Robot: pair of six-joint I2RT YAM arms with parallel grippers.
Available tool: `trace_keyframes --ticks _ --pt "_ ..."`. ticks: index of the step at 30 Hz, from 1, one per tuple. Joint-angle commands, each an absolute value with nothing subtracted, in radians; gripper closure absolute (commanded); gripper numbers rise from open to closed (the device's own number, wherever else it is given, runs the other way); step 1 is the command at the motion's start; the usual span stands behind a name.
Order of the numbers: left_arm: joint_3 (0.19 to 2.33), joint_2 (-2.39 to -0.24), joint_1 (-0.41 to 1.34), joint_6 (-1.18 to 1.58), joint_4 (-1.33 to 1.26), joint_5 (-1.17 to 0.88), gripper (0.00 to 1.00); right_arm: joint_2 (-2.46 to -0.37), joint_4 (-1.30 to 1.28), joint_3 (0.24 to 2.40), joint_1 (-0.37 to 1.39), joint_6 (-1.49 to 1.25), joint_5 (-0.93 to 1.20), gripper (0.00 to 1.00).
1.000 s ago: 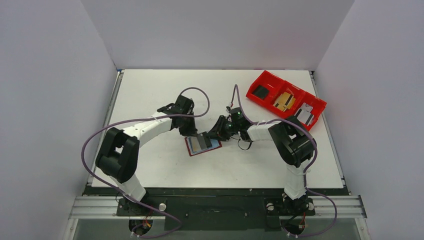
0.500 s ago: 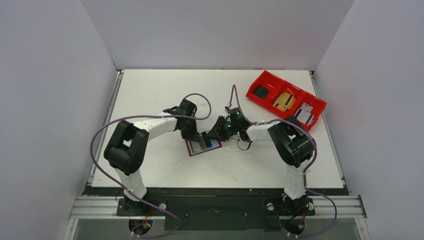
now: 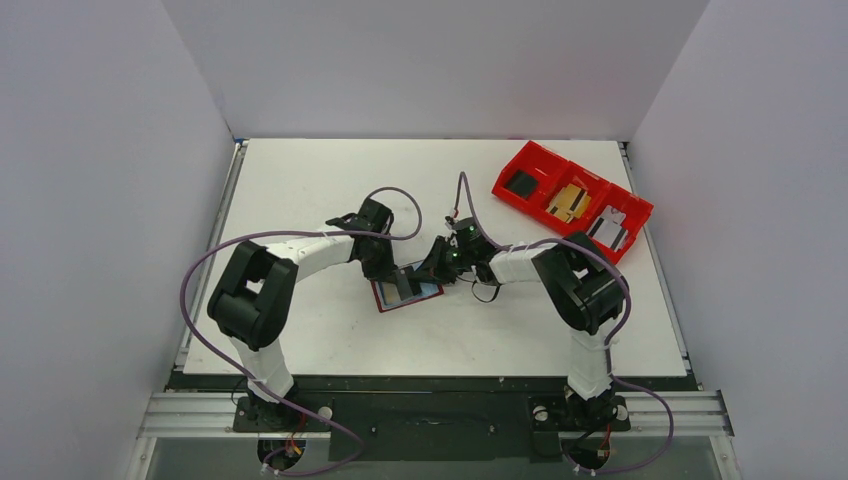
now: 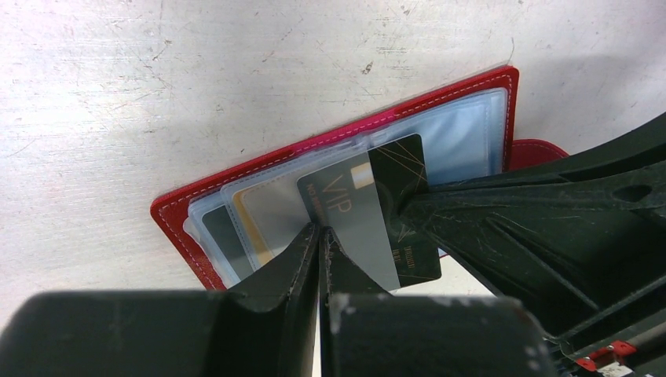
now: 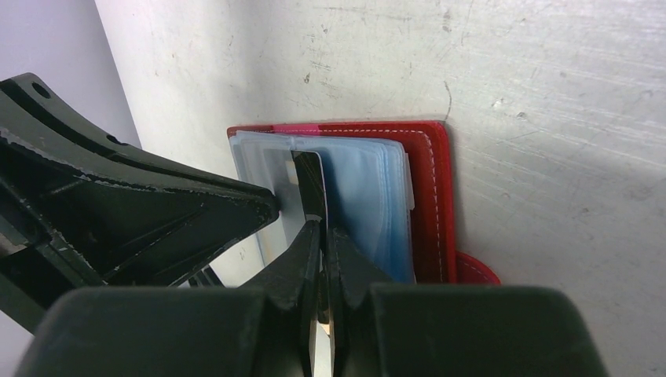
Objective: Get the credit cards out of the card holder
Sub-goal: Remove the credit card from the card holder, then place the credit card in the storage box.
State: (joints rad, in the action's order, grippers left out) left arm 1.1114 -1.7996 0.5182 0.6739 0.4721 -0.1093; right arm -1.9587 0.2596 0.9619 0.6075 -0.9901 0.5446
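The card holder (image 4: 169, 218) is lying open and flat on the table (image 4: 157, 94), between the two wrists. A dark card (image 4: 397, 188) marked VIP is sitting partly out of the clear sleeves (image 4: 463, 133). The other cards (image 4: 253, 236) are lying fully pocketed beneath it.

The right gripper (image 5: 323, 232) is clamping its jaws on the exposed dark end of that card. The left gripper (image 4: 322, 236) is holding its jaws clenched tip to tip at the sleeve edge, against the card's covered half. Whether a sleeve layer or the card itself is caught between them cannot be told.

Judged step: extraction of the first card, with the sleeve restrained by the opposite arm.

Failure modes to watch:

- **Holder dragging.** If the left jaws are gripping nothing, the whole holder is likely to slide or lift with the card, since nothing else is pinning it.
- **Opposed pull.** If the left jaws are pinching the card through the plastic, the two arms are working against each other. The card may bend or slip out of the right jaws.
- **Shallow grip.** The right jaws are covering only a narrow strip of a smooth card, so a fast or angled pull risks losing it.
- **Finger contact.** The two sets of fingers are working just beside each other, so a sideways correction could knock them together.
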Motion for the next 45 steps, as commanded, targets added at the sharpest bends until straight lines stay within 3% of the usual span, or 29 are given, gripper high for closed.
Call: trace_keyframes --ticks 1,19,30,33,36,38,45 --pt "1.088 -1.812 0.518 0.676 0.502 -0.054 1.0 -1.95 0.204 0.957 0.586 -0.955 0.509 1.0" --pt "1.071 -1.761 0.497 0.651 0.494 -0.072 1.0 -1.848 0.134 0.978 0.512 -0.931 0.513 1.0" --pt "1.25 -1.705 0.5 0.621 0.529 -0.143 1.0 -1.723 0.033 1.063 0.456 -0.95 0.514 1.0" --pt "1.3 -1.671 0.502 0.617 0.539 -0.165 0.92 -1.687 0.014 1.08 0.433 -0.96 0.499 1.0" --pt "1.316 -1.642 0.502 0.612 0.551 -0.176 0.73 -1.666 -0.023 1.108 0.396 -0.964 0.473 1.0" --pt "1.317 -1.615 0.502 0.606 0.561 -0.181 0.66 -1.652 -0.044 1.125 0.369 -0.965 0.449 1.0" --pt "1.302 -1.52 0.492 0.562 0.618 -0.174 0.56 -1.663 -0.117 1.221 0.241 -0.946 0.322 1.0"
